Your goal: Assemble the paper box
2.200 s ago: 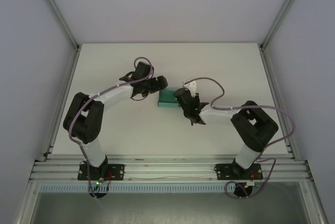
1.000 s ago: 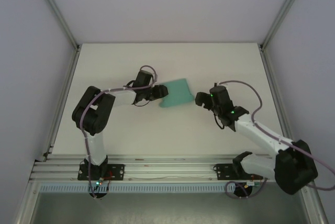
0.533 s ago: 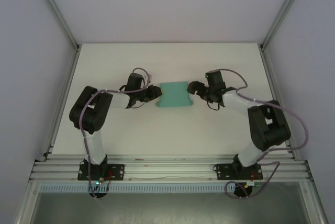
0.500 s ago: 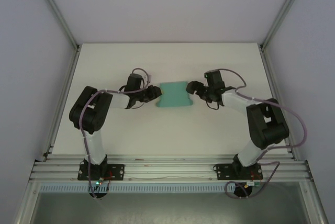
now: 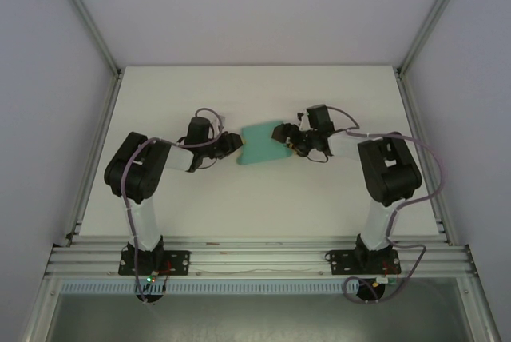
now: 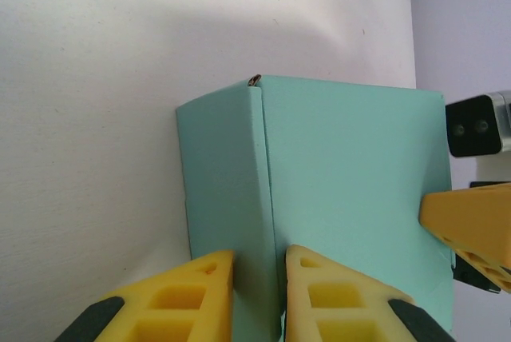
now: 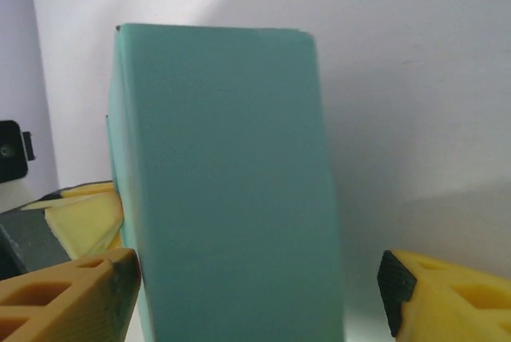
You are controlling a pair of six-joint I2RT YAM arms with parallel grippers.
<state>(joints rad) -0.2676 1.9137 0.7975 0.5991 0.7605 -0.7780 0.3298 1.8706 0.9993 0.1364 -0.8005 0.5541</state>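
The paper box is a small teal-green box on the white table, held between both arms. Its top and a darker side wall face the left wrist camera. My left gripper is shut on the box's left end, one yellow finger on each side of the folded edge. My right gripper is open and straddles the right end of the box. Its left finger touches the card; its right finger stands apart from it.
The white table has bare room on all sides of the box. Aluminium rails run along the near edge, and slanted frame posts rise at both back corners. The right gripper's finger shows beyond the box.
The right arm has turned and opened its jaws around the box's right end. The left gripper has shut on the left end. The box has turned slightly.
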